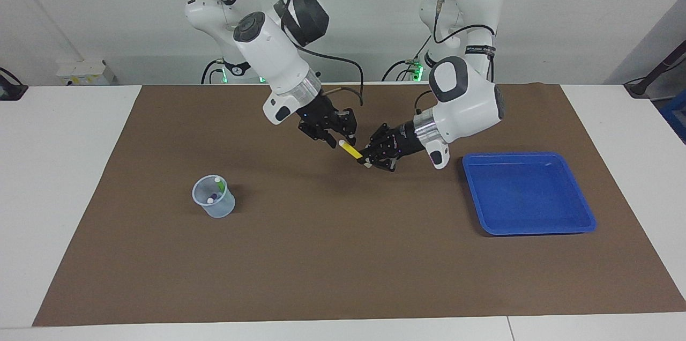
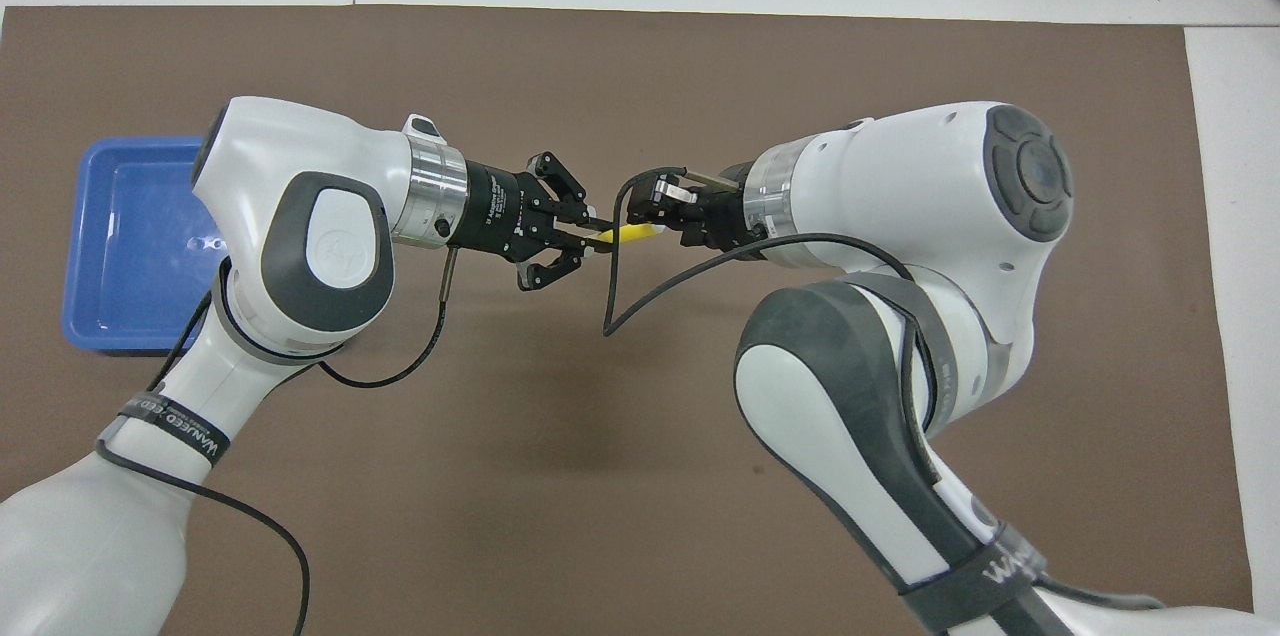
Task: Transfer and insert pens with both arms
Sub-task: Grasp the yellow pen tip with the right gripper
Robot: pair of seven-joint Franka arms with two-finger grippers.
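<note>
Overhead view: "WANUEED" bands on both arms (image 2: 300,246), yellow pen (image 2: 628,233) between

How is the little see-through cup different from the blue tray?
The cup is round, see-through and tall; the tray is squarish, solid blue and shallow. The cup holds pens, standing up; no pen shows in the tray. The cup sits toward the right arm's end, the tray toward the left arm's end. Both rest on the brown mat.
</note>
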